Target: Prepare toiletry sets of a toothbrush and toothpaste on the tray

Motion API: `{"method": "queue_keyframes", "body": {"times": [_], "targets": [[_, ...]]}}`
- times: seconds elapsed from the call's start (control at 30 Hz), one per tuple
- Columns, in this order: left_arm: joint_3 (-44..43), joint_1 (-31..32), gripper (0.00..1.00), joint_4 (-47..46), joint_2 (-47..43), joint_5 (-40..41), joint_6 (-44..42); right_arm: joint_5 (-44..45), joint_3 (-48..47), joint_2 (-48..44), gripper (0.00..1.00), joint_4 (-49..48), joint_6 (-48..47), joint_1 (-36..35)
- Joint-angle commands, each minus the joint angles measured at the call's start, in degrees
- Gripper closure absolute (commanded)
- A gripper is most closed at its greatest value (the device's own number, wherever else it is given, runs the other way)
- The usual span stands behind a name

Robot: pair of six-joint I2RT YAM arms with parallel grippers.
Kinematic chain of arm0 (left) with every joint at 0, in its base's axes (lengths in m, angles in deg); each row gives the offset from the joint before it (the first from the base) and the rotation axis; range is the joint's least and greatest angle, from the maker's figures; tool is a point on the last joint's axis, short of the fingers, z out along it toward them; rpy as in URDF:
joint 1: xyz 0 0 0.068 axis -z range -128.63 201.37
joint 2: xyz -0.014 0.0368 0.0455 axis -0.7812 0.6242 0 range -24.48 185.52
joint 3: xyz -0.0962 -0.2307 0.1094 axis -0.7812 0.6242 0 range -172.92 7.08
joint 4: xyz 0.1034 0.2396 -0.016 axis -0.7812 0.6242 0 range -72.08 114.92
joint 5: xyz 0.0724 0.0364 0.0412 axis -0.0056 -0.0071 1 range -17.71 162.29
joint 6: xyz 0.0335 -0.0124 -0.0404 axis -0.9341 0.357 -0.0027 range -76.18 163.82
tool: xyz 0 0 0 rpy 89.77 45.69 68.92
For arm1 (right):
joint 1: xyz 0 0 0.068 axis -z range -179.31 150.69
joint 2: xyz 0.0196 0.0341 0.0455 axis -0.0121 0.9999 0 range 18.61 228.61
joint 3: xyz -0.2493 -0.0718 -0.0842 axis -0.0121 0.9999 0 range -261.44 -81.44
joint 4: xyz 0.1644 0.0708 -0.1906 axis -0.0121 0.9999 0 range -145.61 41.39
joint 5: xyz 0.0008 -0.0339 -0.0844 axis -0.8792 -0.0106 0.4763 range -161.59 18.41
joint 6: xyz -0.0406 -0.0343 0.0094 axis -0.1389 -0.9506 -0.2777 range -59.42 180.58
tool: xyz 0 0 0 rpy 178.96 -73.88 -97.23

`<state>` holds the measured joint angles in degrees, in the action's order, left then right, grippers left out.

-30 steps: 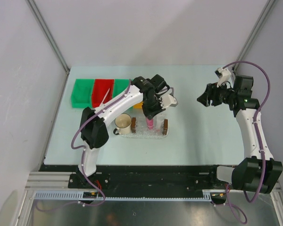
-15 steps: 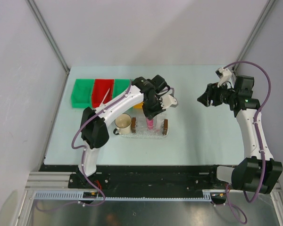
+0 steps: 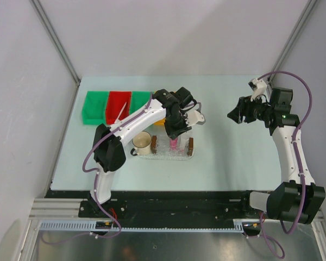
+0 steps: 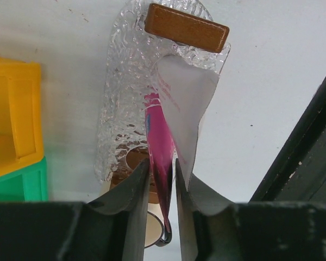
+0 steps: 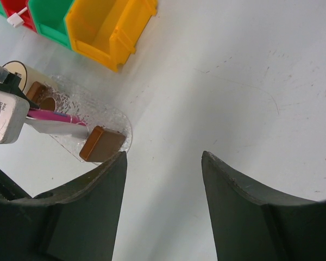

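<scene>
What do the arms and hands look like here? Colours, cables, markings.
White links and black joints on the left arm and right arm, a purple cable looping along each. The left hand and right hand are black with two tapered dark fingers. A green light glows on the right arm.

At frame centre of the top view, the small clear plastic tray (image 3: 190,145) sits on the pale flat table (image 3: 228,157). The soft pink toothpaste tube (image 3: 174,142) is over it, a cream round mug (image 3: 142,143) is just left, and plastic bins (image 3: 110,106) line the upper left.
</scene>
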<state>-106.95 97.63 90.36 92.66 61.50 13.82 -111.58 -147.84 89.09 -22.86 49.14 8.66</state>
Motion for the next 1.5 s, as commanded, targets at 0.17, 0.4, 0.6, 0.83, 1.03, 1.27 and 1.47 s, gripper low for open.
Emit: {"method": "queue_keyframes", "body": {"times": [0.17, 0.4, 0.6, 0.83, 1.03, 1.27, 1.47], "targets": [[-2.0, 0.7, 0.63, 0.4, -1.7, -0.3, -0.5, -1.1, 0.4, -1.6, 0.38, -0.8, -0.2, 0.4], [-3.6, 0.7, 0.50, 0.4, -4.7, -1.4, 0.2, -1.3, 0.5, -1.4, 0.38, -1.0, 0.0, 0.4], [-4.5, 0.7, 0.48, 0.3, -7.1, -1.3, 0.7, -1.6, 0.5, -1.1, 0.38, -1.1, 0.1, 0.4], [-5.0, 0.7, 0.47, 0.3, -10.9, -0.2, 0.9, -1.8, 0.5, -0.9, 0.38, -1.1, 0.3, 0.4], [-3.7, 0.4, 0.44, -0.3, -15.3, 0.0, 1.9, -2.1, 0.5, -0.5, 0.38, -1.1, 0.3, 0.4], [2.0, -3.1, 0.40, -6.3, -23.9, 0.9, 4.8, -1.6, 0.5, -1.4, 0.37, -3.2, 1.2, -0.1], [4.9, -13.3, 0.38, -10.9, -28.7, -0.6, 7.4, 1.4, 0.4, -1.4, 0.36, -6.0, 2.5, -3.6]]}}
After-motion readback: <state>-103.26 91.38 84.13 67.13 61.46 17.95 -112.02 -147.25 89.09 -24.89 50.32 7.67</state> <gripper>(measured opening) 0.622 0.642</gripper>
